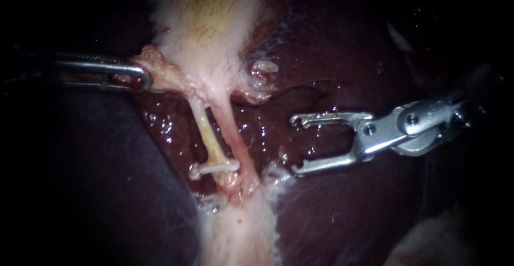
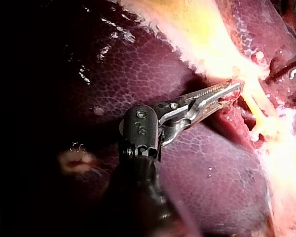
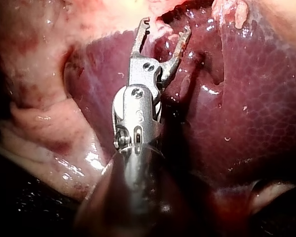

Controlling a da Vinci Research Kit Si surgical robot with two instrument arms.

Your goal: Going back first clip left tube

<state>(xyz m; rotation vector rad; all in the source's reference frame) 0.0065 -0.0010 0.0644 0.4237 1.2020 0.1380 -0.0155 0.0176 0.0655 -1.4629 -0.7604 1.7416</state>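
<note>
1. Filling most of every view, the liver (image 1: 342,57) lies dark red and wet, with a glistening raw bed exposed around the tubes
2. The gallbladder (image 1: 209,25), pale with a yellowish centre, comes down from the top of the endoscope view and narrows to a neck where the tubes begin
3. The right instrument (image 1: 294,144) reaches in from the right. Its two hooked jaws stand wide apart with nothing between them, over the liver just beside the right tube (image 1: 238,143) and clear of the clip. Its own wrist view shows the same empty gap (image 3: 166,27)
4. The left instrument (image 1: 143,78) comes in from the left, its jaws clamped on a pink tissue flap (image 1: 155,62) at the gallbladder's neck, which stretches taut toward that side. In the left wrist view the toothed jaws (image 2: 234,91) lie almost together with tissue at their tips
5. The left tube (image 1: 206,132), thin and yellowish-white, runs down from the neck, with the pinker right tube just beside it
6. The clip (image 1: 217,166), white, sits across the lower end of the left tube, its ends jutting out on either side
</note>
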